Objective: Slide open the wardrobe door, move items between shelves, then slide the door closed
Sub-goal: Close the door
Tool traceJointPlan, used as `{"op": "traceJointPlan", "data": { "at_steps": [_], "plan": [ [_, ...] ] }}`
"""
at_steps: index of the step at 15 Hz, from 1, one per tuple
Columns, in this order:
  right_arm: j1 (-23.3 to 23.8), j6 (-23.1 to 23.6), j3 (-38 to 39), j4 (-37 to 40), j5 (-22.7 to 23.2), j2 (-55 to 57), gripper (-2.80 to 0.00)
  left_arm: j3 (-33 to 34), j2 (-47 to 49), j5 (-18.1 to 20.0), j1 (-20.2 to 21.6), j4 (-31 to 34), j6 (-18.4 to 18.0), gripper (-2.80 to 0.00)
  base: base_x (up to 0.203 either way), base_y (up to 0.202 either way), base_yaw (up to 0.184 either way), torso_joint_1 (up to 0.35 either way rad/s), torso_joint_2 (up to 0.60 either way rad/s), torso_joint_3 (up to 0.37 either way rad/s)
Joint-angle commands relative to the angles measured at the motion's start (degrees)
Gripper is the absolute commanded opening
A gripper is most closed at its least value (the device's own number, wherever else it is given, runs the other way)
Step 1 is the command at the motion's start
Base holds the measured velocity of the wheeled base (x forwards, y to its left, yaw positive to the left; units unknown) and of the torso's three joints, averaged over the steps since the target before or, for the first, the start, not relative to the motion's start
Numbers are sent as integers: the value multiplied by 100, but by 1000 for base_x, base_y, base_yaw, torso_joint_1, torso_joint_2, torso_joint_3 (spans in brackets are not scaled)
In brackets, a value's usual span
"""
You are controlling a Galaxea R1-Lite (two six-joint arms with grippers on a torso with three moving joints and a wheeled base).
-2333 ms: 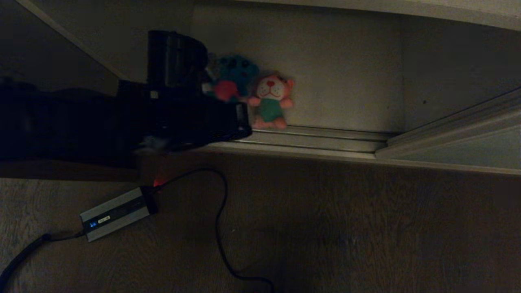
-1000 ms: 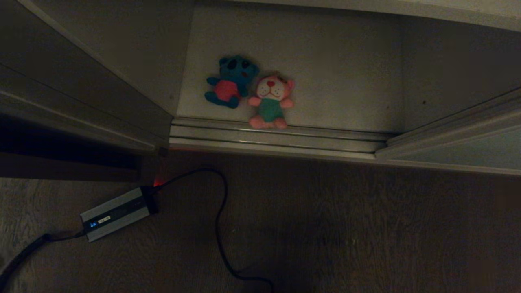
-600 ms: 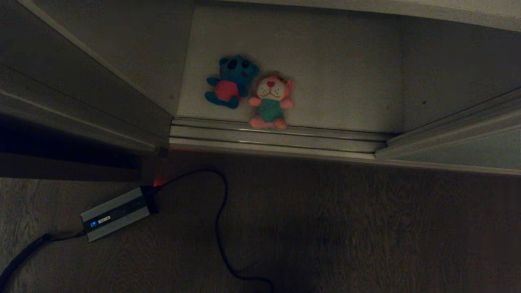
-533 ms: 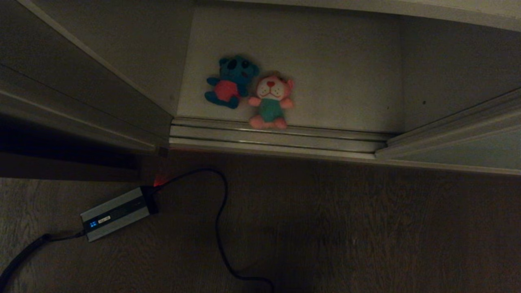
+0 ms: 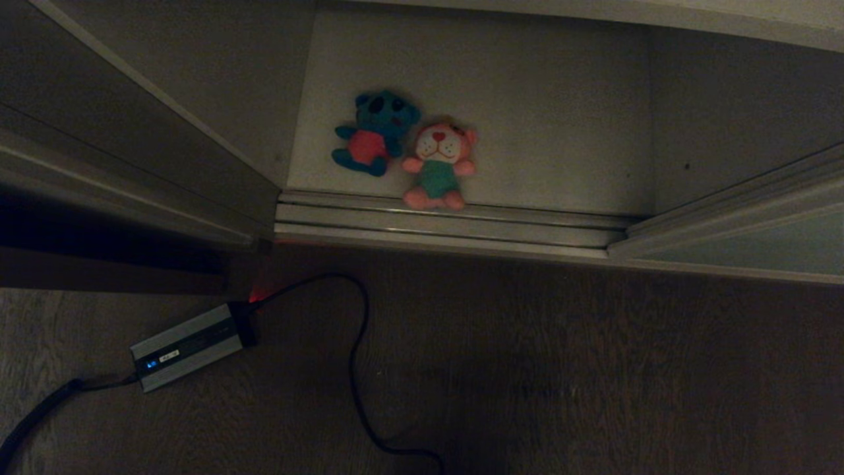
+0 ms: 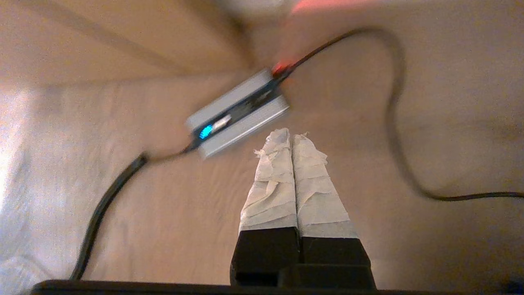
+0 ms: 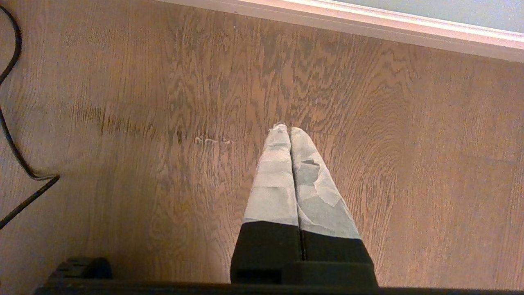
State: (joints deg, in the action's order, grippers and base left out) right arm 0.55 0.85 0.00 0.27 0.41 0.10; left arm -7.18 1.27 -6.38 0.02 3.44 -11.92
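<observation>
- Head view: the left arm, which a couple of seconds ago reached dark and bulky across the wardrobe opening right by the teal toy [image 5: 374, 132], is gone from this view; neither arm shows here now; the teal toy and the pink toy [image 5: 438, 164] lie side by side, touching, on the pale bottom shelf [image 5: 560, 119], the pink one close to the floor track [image 5: 448, 224]; neither toy has shifted over the last second; the sliding door [image 5: 758, 247] stands pushed off to the right, so the opening is clear; a grey power box [image 5: 188, 346] with its black cable [image 5: 356, 369] lies on the wooden floor [image 5: 593, 369] in front.
- Left wrist view: the left pincer [image 6: 292, 135] hangs over the floor, pointing down near the power box [image 6: 237, 112]; its taped fingers [image 6: 272, 180] are pressed together and hold nothing; the blur suggests the arm is only now coming to rest.
- Right wrist view: the right pincer [image 7: 286, 130] hangs above bare floor [image 7: 409, 164], fingers pressed together, empty; the foot of the door [image 7: 368, 24] runs along the far edge.
- Meaning, as a judgement: both toys look set down and the left arm is clear of the opening; the moving step seems finished, and sliding the door shut is what remains.
</observation>
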Motion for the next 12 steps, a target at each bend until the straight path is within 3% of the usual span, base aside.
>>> {"op": "traceJointPlan", "data": {
  "at_steps": [1, 2, 4, 6, 12],
  "plan": [
    [-2, 3, 18, 0, 2, -2, -280, 572, -115, -27, -3, -1145, 69, -280, 0, 0, 0, 0, 0, 0],
    [0, 3, 18, 0, 2, -2, -280, 596, -117, 86, -4, -1181, 133, -280, 0, 0, 0, 0, 0, 0],
    [-2, 3, 26, 0, 2, -2, -280, 706, -119, 743, -4, -588, 489, -280, 0, 0, 0, 0, 0, 0],
    [-2, 3, 18, 0, 2, -2, -280, 709, -118, 770, -11, -256, 559, -280, 0, 0, 0, 0, 0, 0],
    [-1, 3, 18, -4, 2, -2, -280, 718, -118, 779, -4, -291, 581, -280, 0, 0, 0, 1, 0, 31]
  ]
}}
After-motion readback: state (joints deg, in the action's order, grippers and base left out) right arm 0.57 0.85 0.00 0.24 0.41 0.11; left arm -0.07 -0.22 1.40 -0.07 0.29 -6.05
